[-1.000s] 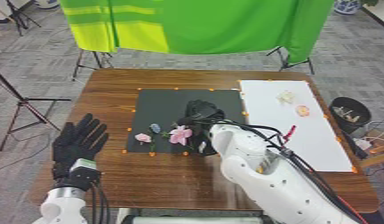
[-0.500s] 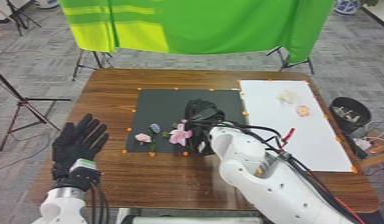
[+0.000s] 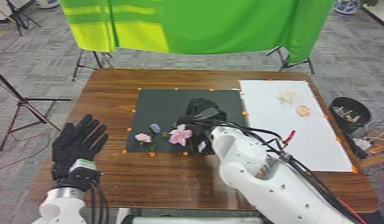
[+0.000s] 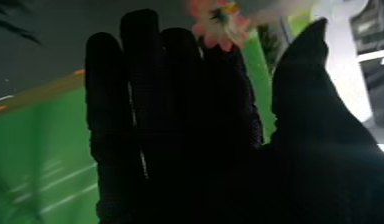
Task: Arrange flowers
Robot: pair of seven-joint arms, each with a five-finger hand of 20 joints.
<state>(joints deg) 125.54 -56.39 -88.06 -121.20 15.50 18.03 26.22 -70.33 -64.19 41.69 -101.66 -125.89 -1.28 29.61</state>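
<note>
Pink flower (image 3: pixel 180 134) beside straight-fingered right robot hand (image 3: pixel 200 111), partly hiding black mat (image 3: pixel 162 106); left robot hand (image 3: pixel 75 143) spread.

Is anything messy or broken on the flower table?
No, nothing stands out as spilled or broken. The big pink flower and small pink flower lie on the black sheet, and the white sheet looks flat.

Flowers (image 3: pixel 142 137) lie on the mat (image 3: pixel 166 105) and, right of it, the sheet (image 3: pixel 322 145).
</note>
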